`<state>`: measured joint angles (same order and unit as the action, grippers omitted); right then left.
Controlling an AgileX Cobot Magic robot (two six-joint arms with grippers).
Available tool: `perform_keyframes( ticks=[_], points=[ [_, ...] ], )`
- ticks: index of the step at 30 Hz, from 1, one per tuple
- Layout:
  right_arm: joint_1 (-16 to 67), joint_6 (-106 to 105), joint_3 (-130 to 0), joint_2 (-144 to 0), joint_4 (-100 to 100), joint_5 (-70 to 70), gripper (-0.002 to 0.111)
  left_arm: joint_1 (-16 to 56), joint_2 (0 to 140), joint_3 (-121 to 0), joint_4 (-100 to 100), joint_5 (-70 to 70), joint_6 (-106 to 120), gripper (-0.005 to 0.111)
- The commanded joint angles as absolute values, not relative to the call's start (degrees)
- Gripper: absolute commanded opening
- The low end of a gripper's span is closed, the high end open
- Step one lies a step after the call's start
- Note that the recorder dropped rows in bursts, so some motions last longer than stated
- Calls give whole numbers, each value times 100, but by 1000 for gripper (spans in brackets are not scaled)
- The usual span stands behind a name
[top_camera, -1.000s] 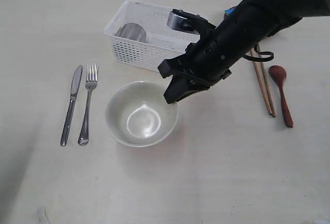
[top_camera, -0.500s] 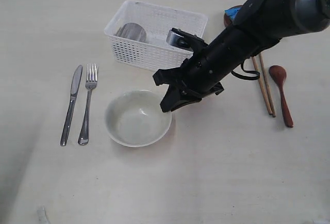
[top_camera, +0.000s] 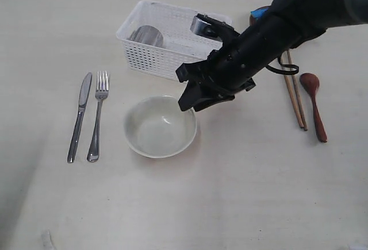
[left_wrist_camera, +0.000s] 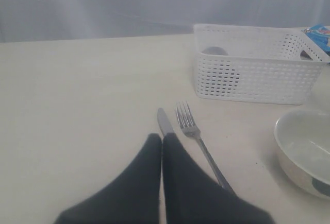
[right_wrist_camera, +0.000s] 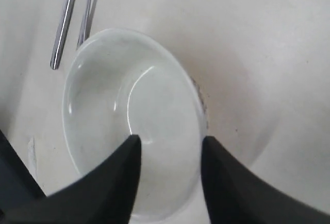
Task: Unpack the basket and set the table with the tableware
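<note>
The off-white bowl sits upright on the table, right of the steel knife and fork. My right gripper hovers open over the bowl's right rim. In the right wrist view its fingers stand wide apart above the bowl, touching nothing. The white basket behind holds a shiny steel cup. Two chopsticks and a reddish wooden spoon lie at the right. My left gripper is shut and empty, just short of the knife and fork.
A blue packet lies behind the right arm beside the basket's far right corner; its corner also shows past the basket in the left wrist view. The right arm reaches diagonally over the basket's right end.
The right gripper has opened and let go of the bowl's rim. The bowl, tilted a second ago, now rests flat and slightly further right. The gripper has come down a little.
</note>
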<state>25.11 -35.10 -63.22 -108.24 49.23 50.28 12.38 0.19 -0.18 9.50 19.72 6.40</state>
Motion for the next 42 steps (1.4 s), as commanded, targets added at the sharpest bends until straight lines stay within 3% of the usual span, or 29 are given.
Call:
perform_keyframes(
  ticks=[1,17,31,42],
  points=[
    [2473,-3512,-6371,-10822,4788,5294,49,1271,0,0,932,1962,628,0],
    [1780,-3125,-7454,-10811,4616,6307,49,1271,0,0,948,1962,628,0],
    [1751,-2774,-8843,-10884,4616,5424,49,1271,0,0,948,1962,628,0],
    [1751,-2579,-10495,-12005,4595,5771,49,1271,0,0,948,1962,628,0]
  ],
)
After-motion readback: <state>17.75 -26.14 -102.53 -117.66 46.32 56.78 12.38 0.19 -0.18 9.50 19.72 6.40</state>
